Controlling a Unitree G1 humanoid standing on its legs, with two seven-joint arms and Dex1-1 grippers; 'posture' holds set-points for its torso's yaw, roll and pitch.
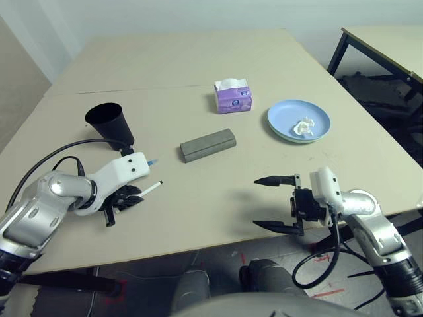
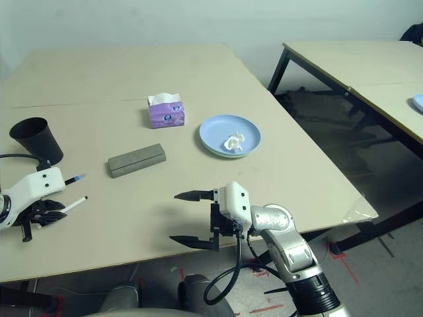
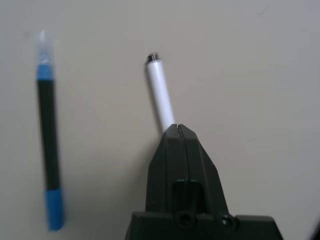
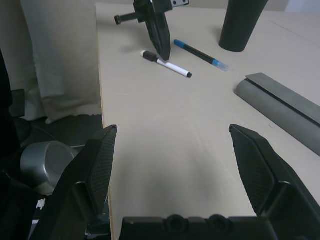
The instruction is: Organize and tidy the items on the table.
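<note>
From my station, I see the left gripper (image 3: 179, 126) closed, its tips meeting right over the white marker (image 3: 162, 90), which lies at the near left of the table (image 1: 198, 231); I can't tell whether the barrel is really pinched or only sits beneath them. That is my first worry: if I lift on a poor bite, the slim, round pen could slip out, roll or swing round. Pressing lower could jam the tips against the tabletop. The blue-capped marker (image 3: 48, 130) lies just beside on the far side, so a sideways drift could knock it askew. The black cup (image 1: 109, 125) stands farther off on the left, close behind the arm; if the pens are meant for it, as I suspect, a pen carried at a slant could catch the rim, and a wrist or cable brushing the wall could tip it. The right gripper (image 1: 254, 203) is spread wide and empty over the near right; swung left carelessly, it could shove the grey glasses case (image 1: 208, 145) in the middle. Farther right, the blue plate (image 1: 277, 119) carries a white crumpled wad (image 1: 303, 127), light enough to be dragged off by a clumsy sweep, with the purple tissue box (image 1: 233, 104) just left of it.
</note>
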